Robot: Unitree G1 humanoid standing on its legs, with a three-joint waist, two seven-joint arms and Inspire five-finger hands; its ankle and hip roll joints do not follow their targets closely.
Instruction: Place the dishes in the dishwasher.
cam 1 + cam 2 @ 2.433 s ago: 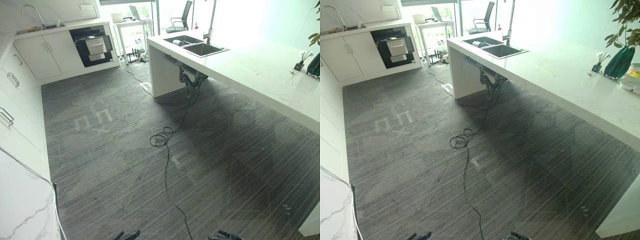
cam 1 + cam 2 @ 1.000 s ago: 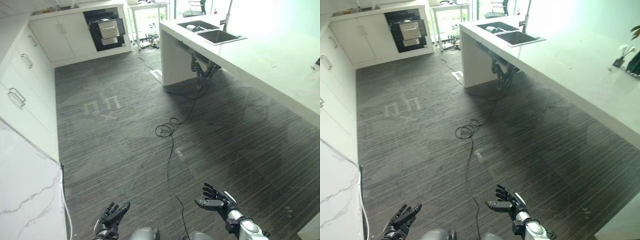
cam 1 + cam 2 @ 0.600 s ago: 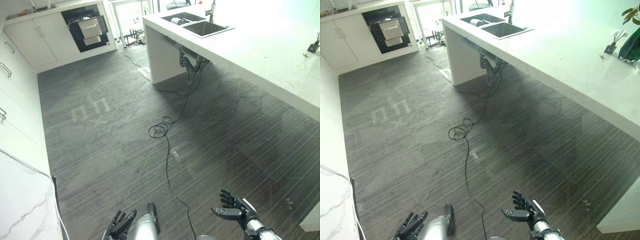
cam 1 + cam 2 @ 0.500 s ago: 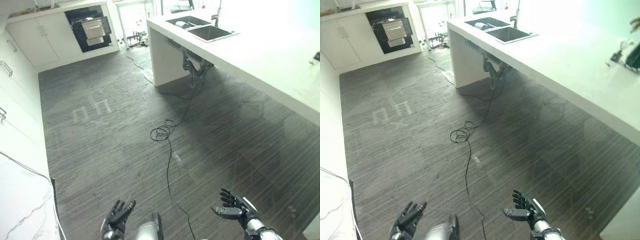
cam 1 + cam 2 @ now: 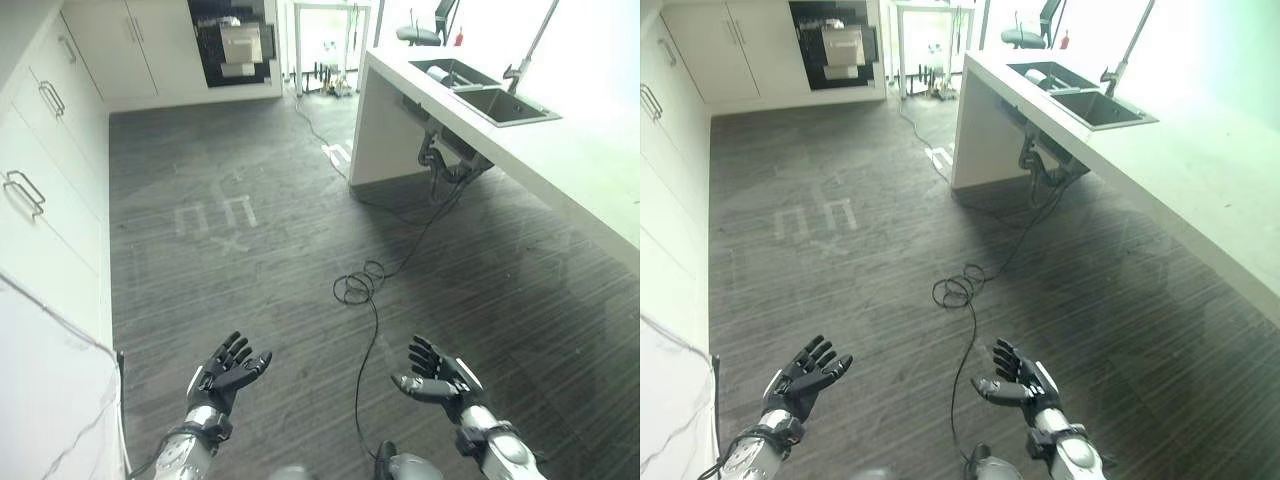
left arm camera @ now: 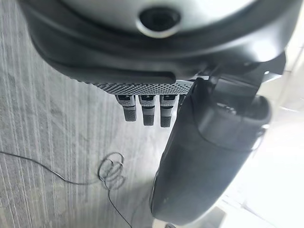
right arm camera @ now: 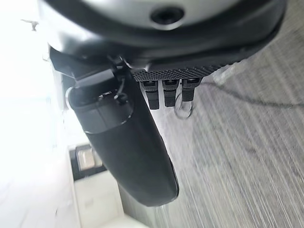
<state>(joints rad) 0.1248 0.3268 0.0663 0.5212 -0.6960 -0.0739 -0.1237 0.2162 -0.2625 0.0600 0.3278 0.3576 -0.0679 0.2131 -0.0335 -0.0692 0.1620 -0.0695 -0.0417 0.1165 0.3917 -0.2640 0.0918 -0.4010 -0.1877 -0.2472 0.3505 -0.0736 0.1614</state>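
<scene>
The dishwasher [image 5: 236,44] stands open, dark inside, in the white cabinet run at the far end of the room. A double sink [image 5: 487,96] is set in the white island counter [image 5: 590,175] on the right, and a pale dish [image 5: 438,74] lies in its far basin. My left hand [image 5: 228,368] and right hand [image 5: 436,374] hang low over the grey floor, far from both. Both are open and hold nothing. In the left wrist view the fingers [image 6: 143,110] are straight, as are the fingers [image 7: 164,92] in the right wrist view.
White drawers and cabinets [image 5: 45,150] line the left side. Pipes [image 5: 448,160] hang under the sink at the island's end. A desk [image 5: 325,30] and an office chair [image 5: 425,25] stand beyond the dishwasher. A wide strip of striped grey floor [image 5: 260,250] lies between.
The camera has swung, so the whole room has shifted in view. Both hands have risen higher into the picture, still spread and empty.
</scene>
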